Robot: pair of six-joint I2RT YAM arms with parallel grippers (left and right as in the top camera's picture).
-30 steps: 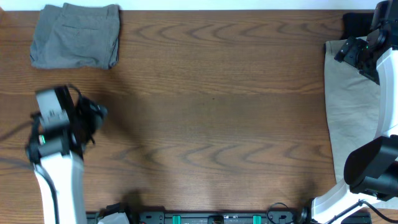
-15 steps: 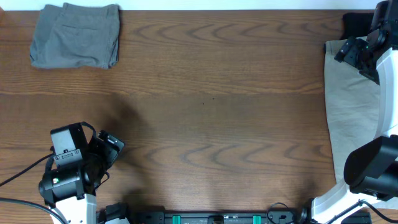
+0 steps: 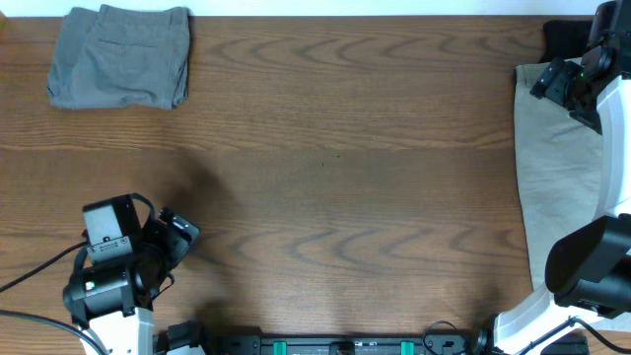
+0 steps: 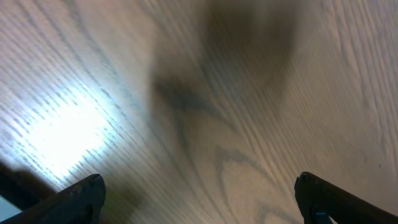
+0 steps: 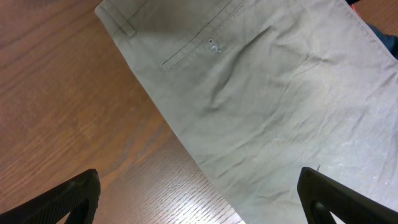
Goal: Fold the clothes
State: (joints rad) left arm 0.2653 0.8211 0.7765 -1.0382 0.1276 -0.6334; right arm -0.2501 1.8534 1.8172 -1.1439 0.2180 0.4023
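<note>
The right claw (image 5: 200, 199) is held wide open and empty above the beige shorts (image 5: 267, 99), which are spread at the right edge of the tabletop (image 3: 345, 148), presumably for a grasp. The left claw (image 4: 200, 199), likewise open and empty, is kept clear. The grey shorts (image 3: 120, 56) are seen folded at the far-left corner.

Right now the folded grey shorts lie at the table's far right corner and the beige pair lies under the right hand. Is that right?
Not quite. The overhead view shows the folded grey shorts at the far left corner of the table, not the far right. The beige pair does lie under the right hand.
</note>
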